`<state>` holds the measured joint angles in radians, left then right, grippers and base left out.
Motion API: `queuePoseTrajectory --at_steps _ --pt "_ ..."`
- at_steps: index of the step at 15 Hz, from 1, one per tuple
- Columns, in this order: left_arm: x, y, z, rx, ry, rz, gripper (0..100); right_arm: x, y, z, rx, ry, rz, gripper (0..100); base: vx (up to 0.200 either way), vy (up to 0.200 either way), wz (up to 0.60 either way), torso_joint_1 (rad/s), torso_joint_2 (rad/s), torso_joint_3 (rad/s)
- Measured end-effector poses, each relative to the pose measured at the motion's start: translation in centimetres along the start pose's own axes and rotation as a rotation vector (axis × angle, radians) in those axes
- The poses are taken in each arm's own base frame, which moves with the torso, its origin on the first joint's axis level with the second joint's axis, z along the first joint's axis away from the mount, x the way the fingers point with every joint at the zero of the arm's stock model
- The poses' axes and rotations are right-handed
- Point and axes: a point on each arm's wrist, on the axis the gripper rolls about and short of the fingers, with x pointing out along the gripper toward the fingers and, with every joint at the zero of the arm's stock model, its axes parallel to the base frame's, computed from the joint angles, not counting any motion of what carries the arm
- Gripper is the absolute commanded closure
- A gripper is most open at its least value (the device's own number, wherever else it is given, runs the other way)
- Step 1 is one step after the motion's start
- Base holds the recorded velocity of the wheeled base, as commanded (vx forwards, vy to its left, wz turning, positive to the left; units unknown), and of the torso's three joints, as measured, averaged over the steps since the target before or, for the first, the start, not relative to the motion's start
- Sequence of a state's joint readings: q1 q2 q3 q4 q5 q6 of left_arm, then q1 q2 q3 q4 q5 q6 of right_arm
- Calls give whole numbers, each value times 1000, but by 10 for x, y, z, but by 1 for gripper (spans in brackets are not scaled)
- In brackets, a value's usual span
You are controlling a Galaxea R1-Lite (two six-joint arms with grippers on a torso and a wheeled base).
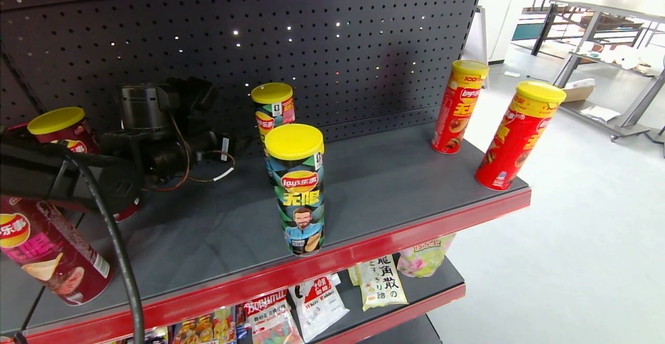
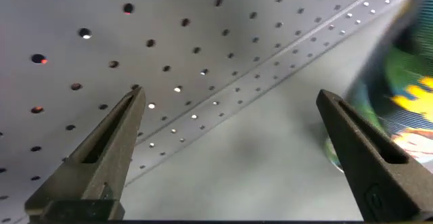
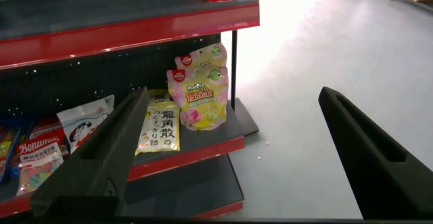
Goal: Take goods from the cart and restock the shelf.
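On the grey shelf board (image 1: 395, 193) a green and blue chip can (image 1: 296, 193) with a yellow lid stands near the red front edge. A matching can (image 1: 274, 107) stands behind it by the pegboard. My left gripper (image 1: 208, 120) hangs over the back left of the shelf, left of that rear can. In the left wrist view the left gripper (image 2: 230, 102) is open and holds nothing, facing the pegboard, with a green can (image 2: 399, 109) just beside one finger. My right gripper (image 3: 233, 95) is open and holds nothing, low in front of the lower shelf (image 3: 203, 153).
Two red cans (image 1: 460, 107) (image 1: 519, 136) stand at the shelf's right end, two maroon cans (image 1: 47, 250) (image 1: 65, 128) at its left. Snack bags (image 3: 199, 95) (image 3: 159, 126) lie on the lower shelf. Open floor (image 1: 571, 240) lies to the right.
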<state>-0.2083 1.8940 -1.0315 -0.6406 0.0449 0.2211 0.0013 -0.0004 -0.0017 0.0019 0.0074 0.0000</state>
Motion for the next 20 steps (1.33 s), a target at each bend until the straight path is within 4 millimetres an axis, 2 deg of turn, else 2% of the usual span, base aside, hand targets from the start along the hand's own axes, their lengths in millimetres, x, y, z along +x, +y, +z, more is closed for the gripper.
queuePoseTrajectory --at_steps 9,15,20 --pt "16 -14 -13 3 5 -73 0 0 0 0 0 1 0 0 0 0 0 0 0 0" --pt "13 -15 -18 4 26 -77 0 0 0 0 0 0 0 0 0 0 0 0 0 0" --pt "9 -17 -32 0 75 -84 0 0 0 0 0 0 0 0 0 0 0 0 0 0"
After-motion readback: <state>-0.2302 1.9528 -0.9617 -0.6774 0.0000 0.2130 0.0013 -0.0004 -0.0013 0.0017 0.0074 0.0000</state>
